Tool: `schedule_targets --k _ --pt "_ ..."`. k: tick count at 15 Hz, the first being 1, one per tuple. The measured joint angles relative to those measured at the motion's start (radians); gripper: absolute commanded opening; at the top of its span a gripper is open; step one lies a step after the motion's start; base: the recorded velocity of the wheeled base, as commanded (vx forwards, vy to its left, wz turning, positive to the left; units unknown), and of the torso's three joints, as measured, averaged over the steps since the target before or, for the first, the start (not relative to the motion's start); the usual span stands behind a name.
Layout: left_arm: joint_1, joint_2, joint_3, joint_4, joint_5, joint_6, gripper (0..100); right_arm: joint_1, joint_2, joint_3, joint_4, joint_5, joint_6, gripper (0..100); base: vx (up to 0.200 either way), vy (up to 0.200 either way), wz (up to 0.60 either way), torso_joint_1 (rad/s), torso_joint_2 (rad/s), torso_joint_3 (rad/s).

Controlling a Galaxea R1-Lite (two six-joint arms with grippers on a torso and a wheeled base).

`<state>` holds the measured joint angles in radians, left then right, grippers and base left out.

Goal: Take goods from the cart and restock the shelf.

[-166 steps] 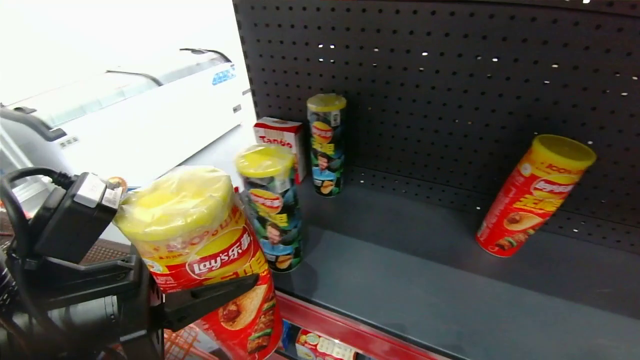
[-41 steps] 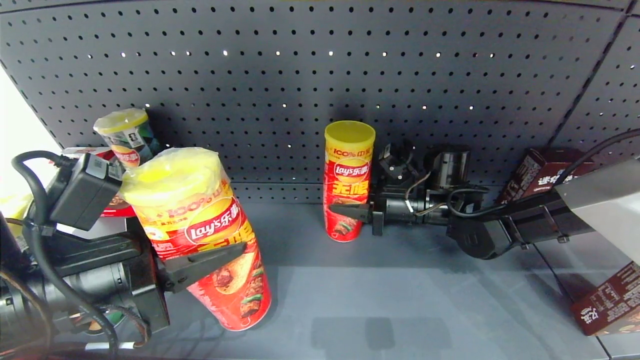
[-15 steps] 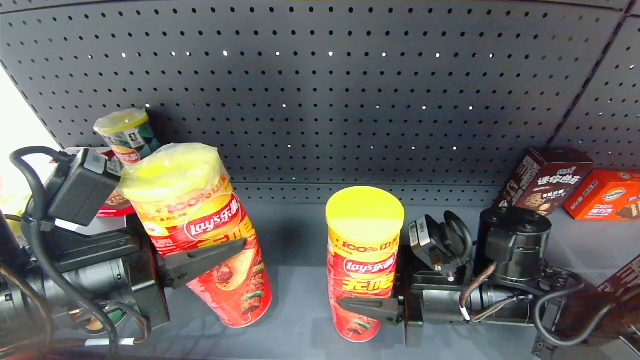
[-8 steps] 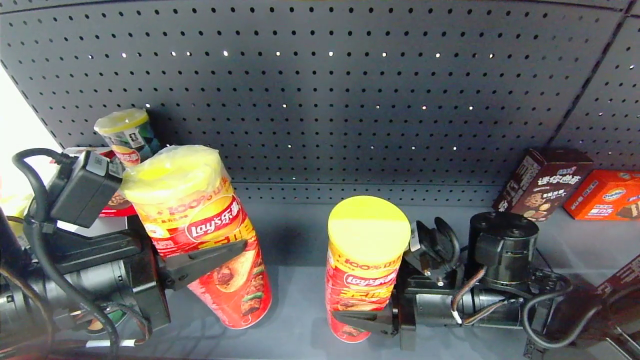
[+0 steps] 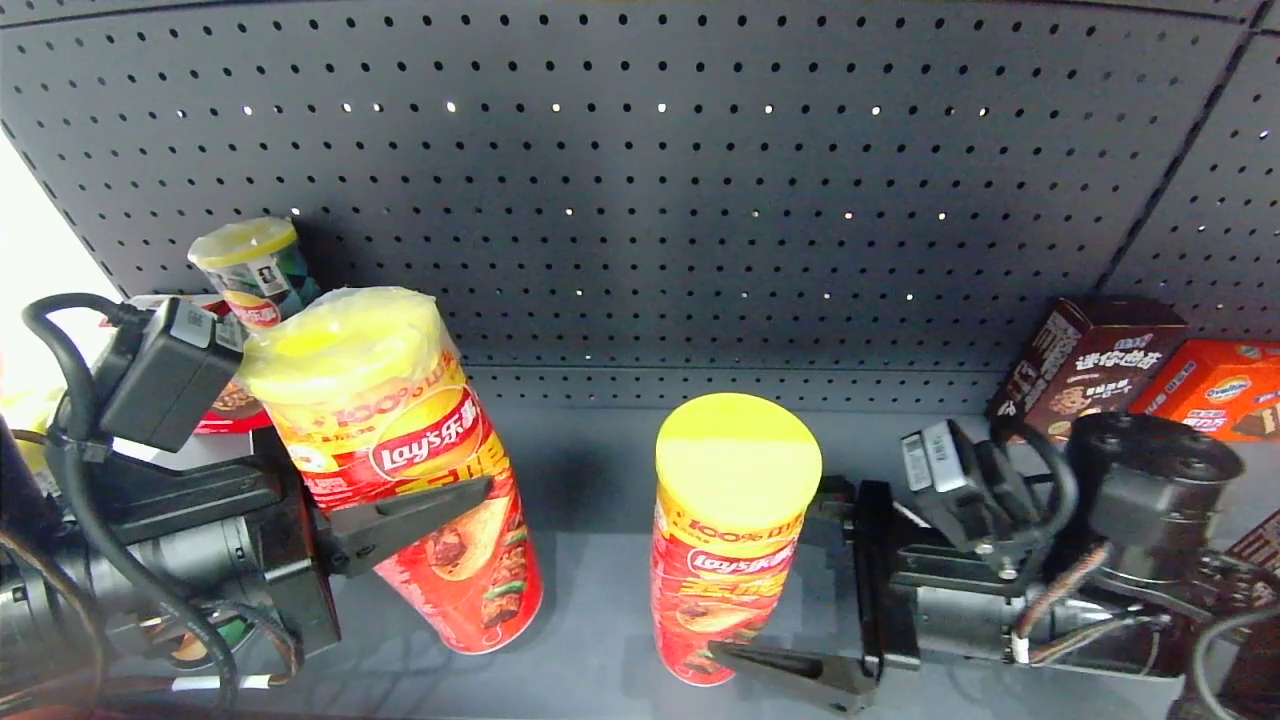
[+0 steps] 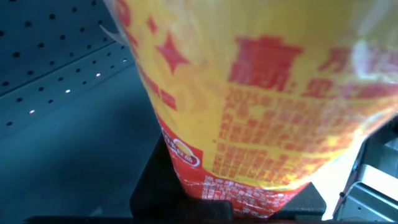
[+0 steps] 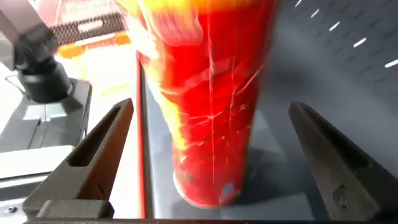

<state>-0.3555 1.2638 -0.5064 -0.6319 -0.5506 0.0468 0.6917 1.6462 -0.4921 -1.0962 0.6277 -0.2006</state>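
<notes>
Head view: the left gripper (image 5: 430, 500) is clamped on the wrapped chip can (image 5: 400, 420), which is tilted at the near left of the shelf (image 5: 600, 480). The second chip can (image 5: 735, 550) stands upright at near centre. The right gripper (image 5: 790, 590) has its jaws spread, one on each side of this can. A brown box (image 5: 1085, 365) and an orange box (image 5: 1215, 385) stand far right against the pegboard (image 5: 640, 200).

Left wrist view: the wrapped chip can (image 6: 267, 93) sits in the grip.

Right wrist view: the second chip can (image 7: 211, 99) stands between the fingers (image 7: 99, 143), touching neither.
</notes>
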Motion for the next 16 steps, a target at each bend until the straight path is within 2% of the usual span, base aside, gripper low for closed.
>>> schedule_targets --k 4,7,11,16 --pt "-0.002 0.000 -0.006 0.000 -0.001 0.000 0 -0.084 -0.233 0.079 0.026 -0.024 0.026 100 0.000 0.000 0.00 0.000 0.00 0.000" --pt "-0.001 0.000 -0.011 0.000 -0.002 0.000 0 -0.170 -0.426 0.102 0.149 -0.154 0.040 100 0.000 0.000 0.00 0.000 0.00 0.000" --pt "-0.002 0.001 -0.026 0.000 -0.001 0.000 0 -0.218 -0.732 0.128 0.399 -0.410 0.055 100 0.000 0.000 0.00 0.000 0.00 0.000" --pt "-0.006 0.012 -0.053 -0.001 -0.003 0.006 0 -0.235 -1.141 0.179 0.809 -0.643 0.067 100 0.000 0.000 0.00 0.000 0.00 0.000"
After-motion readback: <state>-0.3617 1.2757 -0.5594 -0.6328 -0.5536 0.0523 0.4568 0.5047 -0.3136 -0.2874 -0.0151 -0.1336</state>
